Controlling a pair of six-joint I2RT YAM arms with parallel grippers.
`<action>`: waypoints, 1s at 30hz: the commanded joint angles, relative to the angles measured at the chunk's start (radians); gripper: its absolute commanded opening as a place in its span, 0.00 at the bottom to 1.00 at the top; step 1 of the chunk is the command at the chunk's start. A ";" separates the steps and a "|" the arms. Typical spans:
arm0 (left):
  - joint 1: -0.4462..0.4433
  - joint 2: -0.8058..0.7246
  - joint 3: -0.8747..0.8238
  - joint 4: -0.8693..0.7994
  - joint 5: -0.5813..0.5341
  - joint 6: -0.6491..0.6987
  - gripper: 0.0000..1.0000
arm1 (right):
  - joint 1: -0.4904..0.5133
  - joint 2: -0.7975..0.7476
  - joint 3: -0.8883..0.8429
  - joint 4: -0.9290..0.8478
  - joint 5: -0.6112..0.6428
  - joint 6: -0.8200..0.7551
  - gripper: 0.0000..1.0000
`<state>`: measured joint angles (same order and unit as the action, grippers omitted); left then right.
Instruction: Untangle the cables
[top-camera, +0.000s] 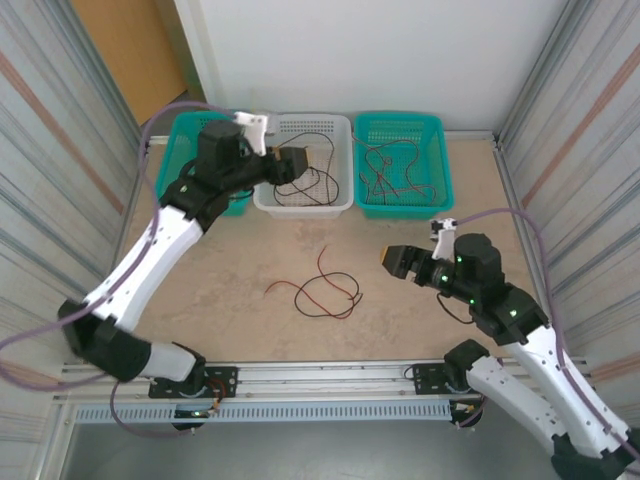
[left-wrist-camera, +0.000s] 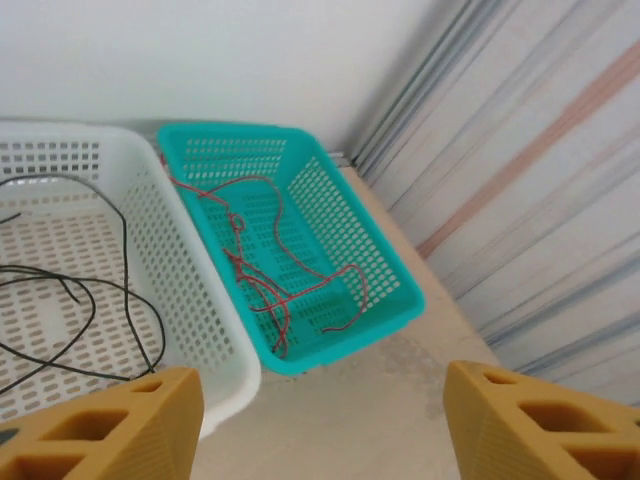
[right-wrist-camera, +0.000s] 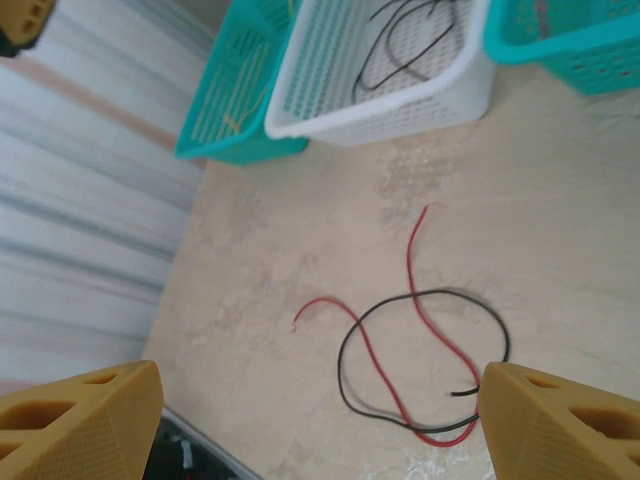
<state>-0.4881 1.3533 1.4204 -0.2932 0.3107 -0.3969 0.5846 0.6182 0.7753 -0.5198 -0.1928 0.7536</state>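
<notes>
**Sorting stage, one crossed pair left on the table.** Most cables are already laid in baskets by colour. Black loops (left-wrist-camera: 127, 260) lie in the white basket (left-wrist-camera: 190, 290), and red strands (left-wrist-camera: 240, 260) lie in the right teal basket (left-wrist-camera: 350, 240). What appear to be tan strands (right-wrist-camera: 240, 115) lie in the left teal basket (top-camera: 190, 135).

A red cable (right-wrist-camera: 411, 255) and a black cable (right-wrist-camera: 343, 360) lie together on the table (top-camera: 230, 250), well apart from the baskets. The black one is curled in an open loop, and the red one is crossed through it in a loose S.

The left gripper (left-wrist-camera: 320, 420) is held over the white basket with its fingers spread and nothing between them. The right gripper (right-wrist-camera: 320, 410) is poised to the right of the pair, likewise spread and empty.

The step in hand is judged to be the separation of this last pair. For the next move, one cable should be pinched away from the crossings and drawn out along its length, so that the other is not dragged with it.

The cables are thin, limp and smooth-sheathed. The baskets are of rigid perforated plastic with rounded rims. The table is matt, beige and marbled, and the fingers (right-wrist-camera: 80, 420) are yellow, ribbed wedges.
</notes>
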 joint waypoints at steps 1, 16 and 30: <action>-0.057 -0.137 -0.158 -0.048 -0.023 -0.020 0.63 | 0.112 0.058 -0.047 0.114 0.147 0.047 0.80; -0.225 -0.628 -0.629 -0.235 -0.374 -0.182 0.62 | 0.350 0.729 0.047 0.208 0.318 0.118 0.55; -0.207 -0.611 -0.752 -0.086 -0.225 -0.287 0.55 | 0.372 1.008 0.244 -0.055 0.417 0.009 0.35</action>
<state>-0.7059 0.7479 0.6800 -0.4515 0.0490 -0.6582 0.9451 1.6112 0.9989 -0.4541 0.1646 0.7906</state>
